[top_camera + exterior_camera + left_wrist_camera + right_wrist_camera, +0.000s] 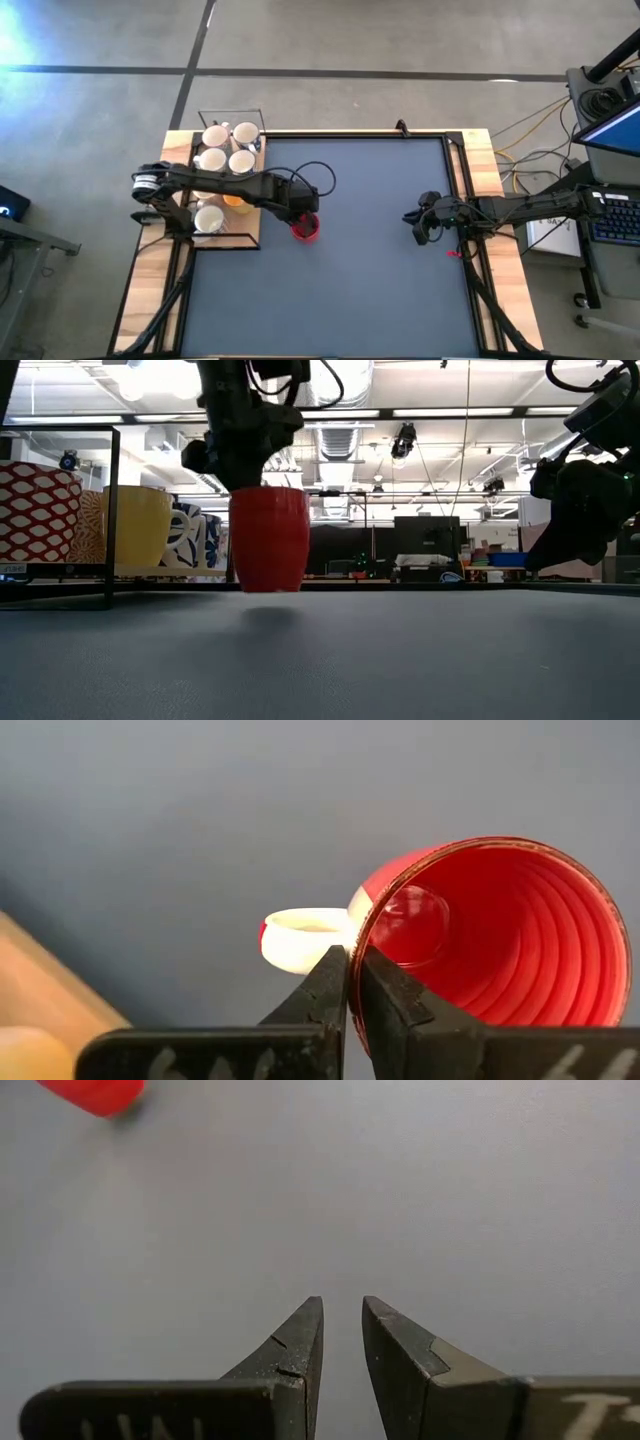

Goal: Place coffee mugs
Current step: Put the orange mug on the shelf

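Note:
A red coffee mug (307, 229) (268, 540) hangs under my left gripper (300, 215) (350, 970), which is shut on it left of the dark mat's middle. In the left wrist view its ribbed inside (500, 940) faces the camera, and a white handle (300, 935) sticks out from its side. Several white mugs (228, 148) and an orange one (236, 200) stand on a wooden board (250, 235) at the left. My right gripper (420, 228) (342, 1315) waits open near the mat's right edge, holding nothing. My left gripper pinches the red mug's rim (358, 935) next to the handle, with one finger inside the mug and one outside. The fingers come steeply from above. The mug hangs upright below them, and in the low view its shadow (270, 615) lies apart from its base.
A thin wire frame (110, 510) stands around the board, where the low view shows a yellow mug (140, 525), a red-and-white patterned one (35, 510) and one with blue marks (195, 535). The dark mat (370, 290) lies bare between the two arms.

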Controlling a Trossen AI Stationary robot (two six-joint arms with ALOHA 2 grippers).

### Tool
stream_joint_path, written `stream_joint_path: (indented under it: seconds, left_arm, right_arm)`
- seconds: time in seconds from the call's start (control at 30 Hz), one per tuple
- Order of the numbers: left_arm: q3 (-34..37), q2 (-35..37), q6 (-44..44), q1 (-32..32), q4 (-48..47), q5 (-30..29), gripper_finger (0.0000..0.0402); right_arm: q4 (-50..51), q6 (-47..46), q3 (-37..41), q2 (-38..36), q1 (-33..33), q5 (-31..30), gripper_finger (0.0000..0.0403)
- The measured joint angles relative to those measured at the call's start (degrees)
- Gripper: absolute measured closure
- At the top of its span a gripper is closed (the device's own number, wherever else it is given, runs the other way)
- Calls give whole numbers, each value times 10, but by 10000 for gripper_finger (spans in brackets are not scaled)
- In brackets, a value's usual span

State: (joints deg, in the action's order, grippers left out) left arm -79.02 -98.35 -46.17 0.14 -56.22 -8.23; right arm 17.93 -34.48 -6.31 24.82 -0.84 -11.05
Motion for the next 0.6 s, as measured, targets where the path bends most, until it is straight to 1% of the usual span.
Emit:
stream_joint_path:
  seconds: [0.2, 0.4, 0.6]
  left_arm:
    - [0, 28, 7, -1, -9, -1, 400]
    - [0, 65, 24, -2, -38, -1, 401]
    - [0, 103, -8, -2, -103, -3, 401]
  right_arm:
    - [0, 0, 0, 0, 0, 0, 339]
    - [0, 0, 0, 0, 0, 0, 339]
    - [0, 0, 0, 0, 0, 0, 339]
